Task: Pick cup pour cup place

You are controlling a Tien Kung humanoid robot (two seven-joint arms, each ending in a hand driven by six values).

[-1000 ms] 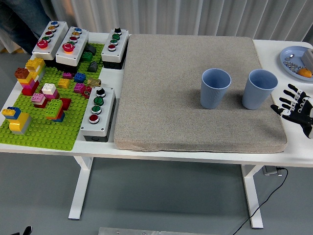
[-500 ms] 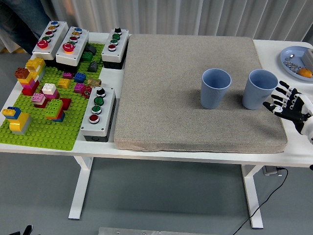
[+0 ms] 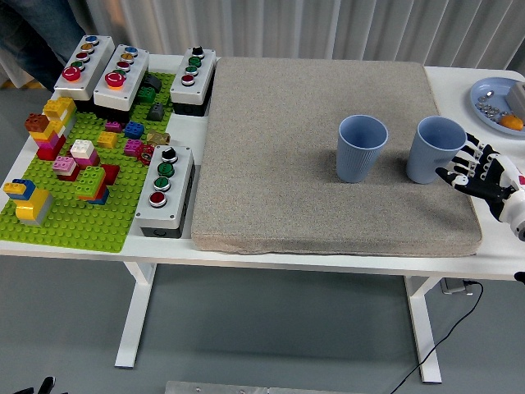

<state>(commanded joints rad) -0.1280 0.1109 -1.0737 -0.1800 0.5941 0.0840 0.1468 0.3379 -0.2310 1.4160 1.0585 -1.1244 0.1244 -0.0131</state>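
Head view: two blue cups [image 3: 362,147] [image 3: 435,149], one right hand [image 3: 477,173].

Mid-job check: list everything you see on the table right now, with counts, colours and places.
cups: 2, blue, upright, side by side on the mat's right part
mat: 1, grey-beige, table centre
button boxes: 4, grey, left of mat
baseplate: 1, green, far left, carrying mixed-colour bricks
plate: 1, blue, far right corner, small items on it
table: 1, white
right hand: 1, black, fingers spread, beside the right-hand cup
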